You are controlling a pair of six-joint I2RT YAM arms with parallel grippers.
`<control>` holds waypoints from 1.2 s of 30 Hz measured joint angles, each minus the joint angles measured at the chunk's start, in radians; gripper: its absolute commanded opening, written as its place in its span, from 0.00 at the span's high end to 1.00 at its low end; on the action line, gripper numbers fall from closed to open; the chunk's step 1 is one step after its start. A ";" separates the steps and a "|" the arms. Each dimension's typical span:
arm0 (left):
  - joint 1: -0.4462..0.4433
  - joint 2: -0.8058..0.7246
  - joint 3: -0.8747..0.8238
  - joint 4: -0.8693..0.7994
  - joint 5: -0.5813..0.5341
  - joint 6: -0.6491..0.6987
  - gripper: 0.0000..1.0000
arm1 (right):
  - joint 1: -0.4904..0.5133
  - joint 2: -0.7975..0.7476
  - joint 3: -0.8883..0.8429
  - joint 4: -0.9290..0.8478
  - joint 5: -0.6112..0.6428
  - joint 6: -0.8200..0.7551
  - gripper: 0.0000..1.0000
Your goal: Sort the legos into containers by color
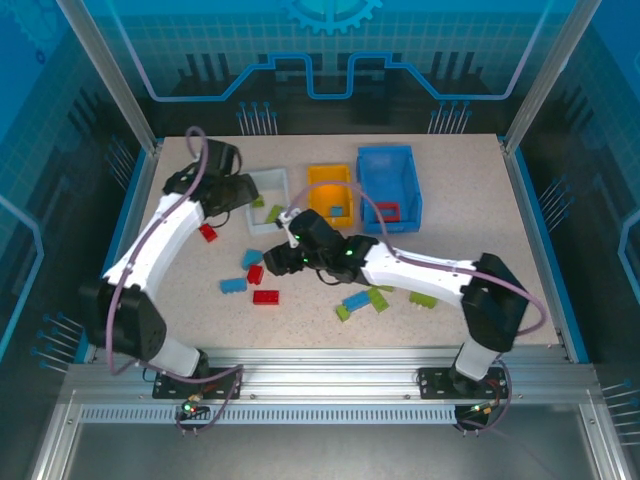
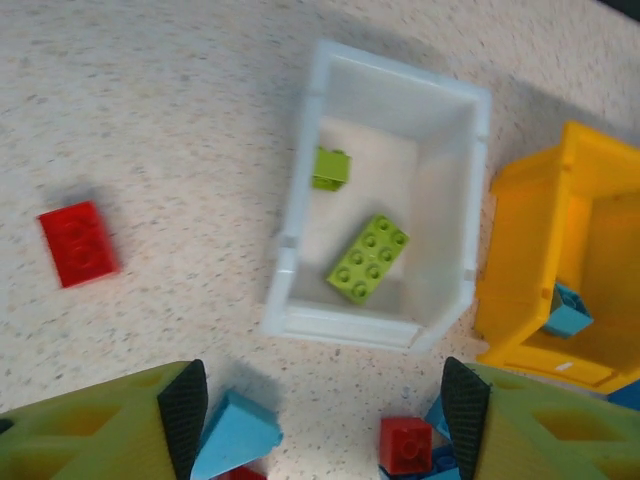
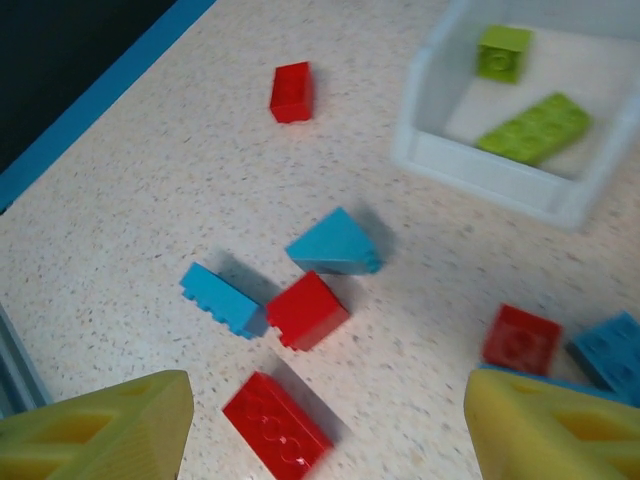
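My left gripper hangs open and empty high over the white bin's near side. In that bin lie two lime green legos. The orange bin holds a light blue lego, and the blue bin holds a red frame. My right gripper is open and empty above a cluster of red and light blue legos. A lone red brick lies left of the white bin.
More loose legos lie near the right arm: a light blue one and green ones. A red and a blue brick sit by my right finger. Blue rails edge the table.
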 measured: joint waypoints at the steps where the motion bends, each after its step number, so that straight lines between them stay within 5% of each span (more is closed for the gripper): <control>1: 0.034 -0.032 -0.034 0.004 0.019 -0.010 0.36 | 0.009 0.046 0.050 -0.008 -0.006 -0.009 0.29; 11: 0.317 -0.217 -0.247 0.005 0.138 -0.059 0.34 | 0.055 0.442 0.492 -0.082 -0.017 -0.054 0.33; 17: 0.454 0.005 -0.214 0.044 0.185 -0.063 0.44 | 0.056 0.462 0.493 -0.083 -0.016 -0.057 0.33; 27: 0.470 0.474 0.069 0.081 0.174 -0.056 0.62 | 0.068 0.359 0.357 -0.044 -0.013 -0.048 0.33; 36: 0.470 0.539 0.095 0.084 0.177 -0.053 0.65 | 0.068 0.306 0.277 0.000 -0.013 -0.023 0.33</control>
